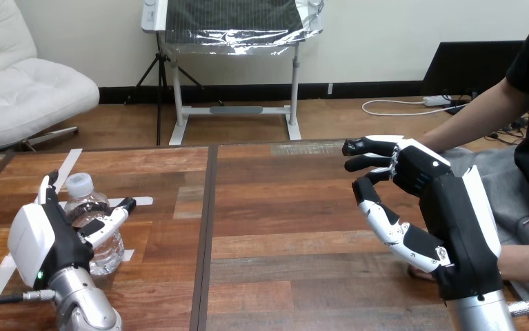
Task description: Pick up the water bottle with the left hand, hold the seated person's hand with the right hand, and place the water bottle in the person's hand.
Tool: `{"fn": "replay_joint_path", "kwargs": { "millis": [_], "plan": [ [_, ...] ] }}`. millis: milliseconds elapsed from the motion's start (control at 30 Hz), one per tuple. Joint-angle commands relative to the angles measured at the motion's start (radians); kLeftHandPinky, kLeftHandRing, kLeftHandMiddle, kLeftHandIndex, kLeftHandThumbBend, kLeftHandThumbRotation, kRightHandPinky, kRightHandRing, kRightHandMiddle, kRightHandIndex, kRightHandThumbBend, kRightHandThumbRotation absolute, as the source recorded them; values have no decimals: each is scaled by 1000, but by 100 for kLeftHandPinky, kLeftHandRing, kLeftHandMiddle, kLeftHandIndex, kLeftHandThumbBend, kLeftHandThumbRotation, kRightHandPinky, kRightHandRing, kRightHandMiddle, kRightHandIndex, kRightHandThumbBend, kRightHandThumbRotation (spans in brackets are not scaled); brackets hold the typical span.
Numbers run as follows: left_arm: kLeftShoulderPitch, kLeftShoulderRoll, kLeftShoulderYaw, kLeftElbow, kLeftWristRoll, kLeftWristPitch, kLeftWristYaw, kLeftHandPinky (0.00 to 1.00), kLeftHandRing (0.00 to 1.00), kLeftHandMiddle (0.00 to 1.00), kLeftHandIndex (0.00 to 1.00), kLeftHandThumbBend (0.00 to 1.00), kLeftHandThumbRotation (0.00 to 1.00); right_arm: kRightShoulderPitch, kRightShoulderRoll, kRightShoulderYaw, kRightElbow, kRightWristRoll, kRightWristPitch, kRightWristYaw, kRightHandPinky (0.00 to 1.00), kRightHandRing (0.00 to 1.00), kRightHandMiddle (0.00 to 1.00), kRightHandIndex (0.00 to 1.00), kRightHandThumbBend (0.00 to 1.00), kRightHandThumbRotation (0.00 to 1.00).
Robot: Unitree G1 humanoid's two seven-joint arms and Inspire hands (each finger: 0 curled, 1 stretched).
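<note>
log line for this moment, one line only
left hand: fingers open beside water bottle, upright on table | right hand: open, raised over person's hand, no hold seen | stage: about to grasp bottle

The wooden table (pixel 282 227) is made of reddish-brown planks of mixed tone that run from side to side, and a dark narrow seam (pixel 205 234) running from the far edge to the near edge splits it into a left and a right half. On the left half lie several strips of white tape (pixel 70 160): one slanted near the far edge, one short and level close to the seam, and one slanted at the near left corner. Among the strips a clear plastic water bottle (pixel 108 252) with a white cap stands upright on the boards, well left of the seam.
</note>
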Motion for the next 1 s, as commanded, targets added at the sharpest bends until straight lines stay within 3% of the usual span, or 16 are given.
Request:
{"fn": "replay_joint_path", "kwargs": {
  "millis": [0, 533, 833, 967],
  "plan": [
    [-96, 44, -23, 38, 14, -26, 24, 76, 83, 87, 88, 86, 39, -73, -6, -3, -29, 1, -13, -1, 51, 64, 69, 65, 34, 12],
    [-148, 56, -35, 121, -6, -18, 18, 74, 82, 86, 87, 86, 40, -80, -10, -6, -21, -3, -25, -1, 49, 62, 68, 64, 34, 12],
    [-182, 64, -45, 164, -13, 6, -15, 74, 82, 85, 87, 86, 42, -78, -10, -8, -26, -4, -22, -3, 49, 62, 68, 64, 34, 12],
    [-199, 65, -35, 193, -44, -8, -44, 70, 79, 83, 84, 85, 38, -73, -8, -12, -38, -11, -11, -10, 50, 62, 68, 64, 34, 13]
  ]
}}
